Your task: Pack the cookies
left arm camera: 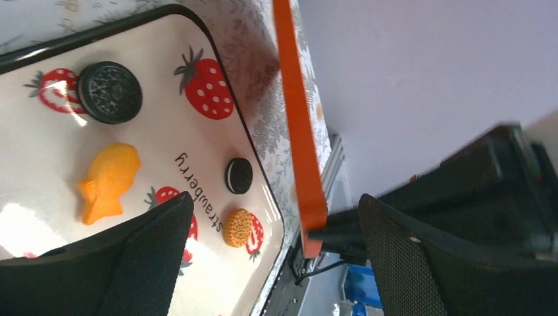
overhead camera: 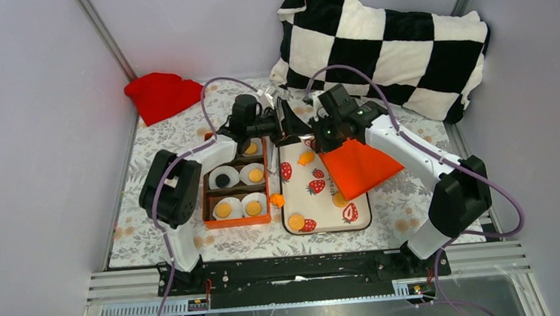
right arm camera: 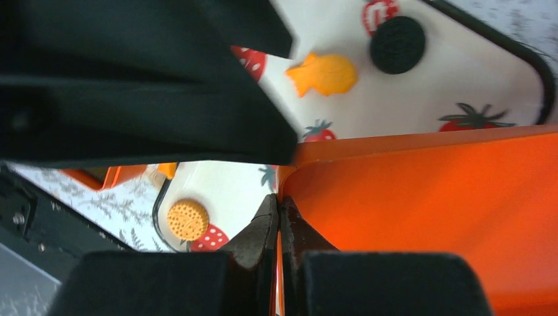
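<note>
Cookies lie on the strawberry-print tray (overhead camera: 358, 223): a golden round one (overhead camera: 295, 222) near its front and a fish-shaped biscuit (overhead camera: 306, 157) at the back. The left wrist view shows a large black cookie (left arm camera: 110, 92), a small black one (left arm camera: 239, 175), a golden one (left arm camera: 237, 228) and the fish biscuit (left arm camera: 108, 181). My left gripper (overhead camera: 289, 123) hangs open and empty over the tray's far end. My right gripper (right arm camera: 279, 210) is shut on the edge of an orange lid (overhead camera: 357, 167), held tilted over the tray's right side.
An orange compartment box (overhead camera: 207, 209) stands left of the tray, with white paper cups holding golden cookies (overhead camera: 223, 208) and a black one (overhead camera: 223, 180). An orange piece (overhead camera: 276, 200) lies between box and tray. A checkered pillow (overhead camera: 381, 44) and a red cloth (overhead camera: 160, 96) lie at the back.
</note>
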Robot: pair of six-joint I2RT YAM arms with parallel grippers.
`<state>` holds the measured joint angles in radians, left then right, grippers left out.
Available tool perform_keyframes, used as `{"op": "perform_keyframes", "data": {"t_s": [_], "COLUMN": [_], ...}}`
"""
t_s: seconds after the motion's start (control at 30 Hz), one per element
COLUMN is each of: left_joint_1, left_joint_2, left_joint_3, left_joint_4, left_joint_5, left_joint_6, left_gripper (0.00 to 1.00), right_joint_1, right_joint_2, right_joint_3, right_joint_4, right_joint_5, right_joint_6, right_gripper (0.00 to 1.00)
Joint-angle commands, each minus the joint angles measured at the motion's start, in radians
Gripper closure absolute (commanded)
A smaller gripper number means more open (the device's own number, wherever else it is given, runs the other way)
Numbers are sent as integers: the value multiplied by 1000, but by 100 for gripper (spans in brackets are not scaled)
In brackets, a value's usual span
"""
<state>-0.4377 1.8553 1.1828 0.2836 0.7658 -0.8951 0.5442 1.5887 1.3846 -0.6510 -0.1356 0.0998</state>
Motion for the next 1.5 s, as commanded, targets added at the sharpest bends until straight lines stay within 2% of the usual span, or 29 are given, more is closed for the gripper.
{"op": "perform_keyframes", "data": {"t_s": [0.0,0.4,0.57,0.63,0.77,0.9,0.97,1.0,1.07,1.1,1.17,1.37,1.47], "left_joint_1": [-6,-28,-35,-36,-35,-36,-35,-36,-36,-36,-35,-20,-19], "left_joint_2": [71,137,140,137,130,122,118,114,109,106,100,100,106], "left_joint_3": [31,-23,-68,-78,-95,-88,-77,-68,-40,-26,3,94,189], "left_joint_4": [188,251,352,345,265,186,159,137,72,38,-28,-162,-314], "left_joint_5": [152,174,192,197,188,165,162,157,148,141,129,115,89], "left_joint_6": [-111,-153,-221,-217,-169,-120,-107,-99,-64,-46,-11,20,70], "left_gripper": [1,1,3,15,54,83,90,92,96,97,98,100,100], "right_joint_1": [75,159,180,185,195,224,251,267,311,339,384,505,580], "right_joint_2": [-63,-26,23,28,21,8,-1,-6,-24,-35,-56,-79,-57], "right_joint_3": [-15,71,93,107,145,156,149,145,127,115,86,11,-18], "right_joint_4": [61,12,4,2,-16,-45,-51,-53,-54,-54,-53,-119,-145], "right_joint_5": [-50,-183,-227,-227,-186,-50,67,118,284,361,488,686,777], "right_joint_6": [-78,-151,-175,-177,-176,-163,-136,-124,-107,-106,-81,-18,41], "right_gripper": [100,100,100,99,99,97,92,88,63,59,44,40,40]}}
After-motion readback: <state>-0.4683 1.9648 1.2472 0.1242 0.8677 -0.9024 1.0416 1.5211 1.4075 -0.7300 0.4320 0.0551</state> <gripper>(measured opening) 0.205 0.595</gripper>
